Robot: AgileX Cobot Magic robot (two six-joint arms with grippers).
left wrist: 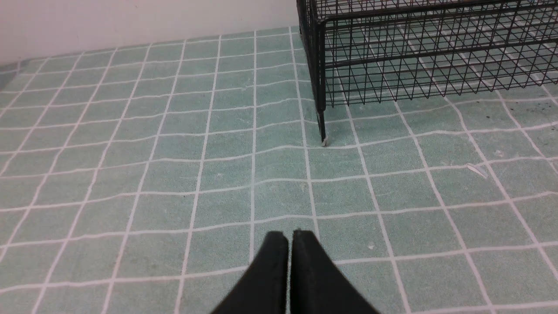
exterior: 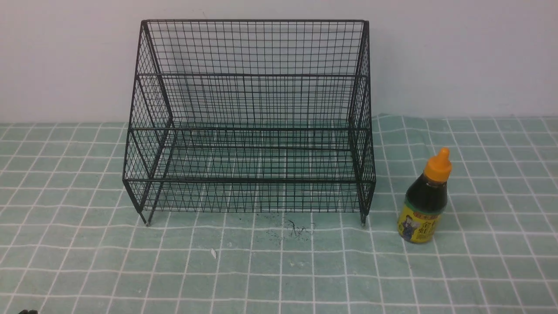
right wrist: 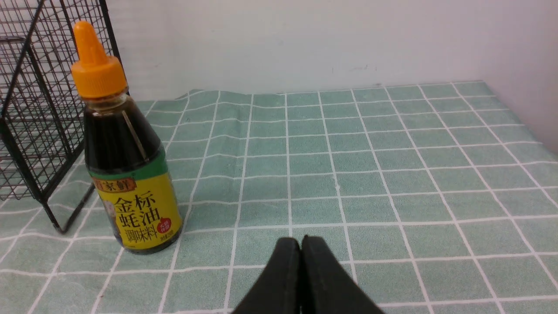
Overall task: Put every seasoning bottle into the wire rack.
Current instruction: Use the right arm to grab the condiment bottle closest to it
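Note:
The seasoning bottle [exterior: 425, 198] stands upright on the green checked cloth, just right of the wire rack [exterior: 250, 126]. It has dark liquid, an orange nozzle cap and a yellow label. The rack is empty and stands at the middle back. In the right wrist view the bottle [right wrist: 126, 157] is close, beside the rack's corner [right wrist: 39, 109]. My right gripper [right wrist: 301, 240] is shut and empty, low over the cloth, apart from the bottle. My left gripper [left wrist: 290, 234] is shut and empty, short of the rack's front foot [left wrist: 323, 131]. Neither gripper shows in the front view.
The white wall [exterior: 457, 56] runs close behind the rack. A side wall shows at the table's right end [right wrist: 536, 65]. Dark smudges [exterior: 296, 229] and a small white fleck [exterior: 213, 253] mark the cloth in front of the rack.

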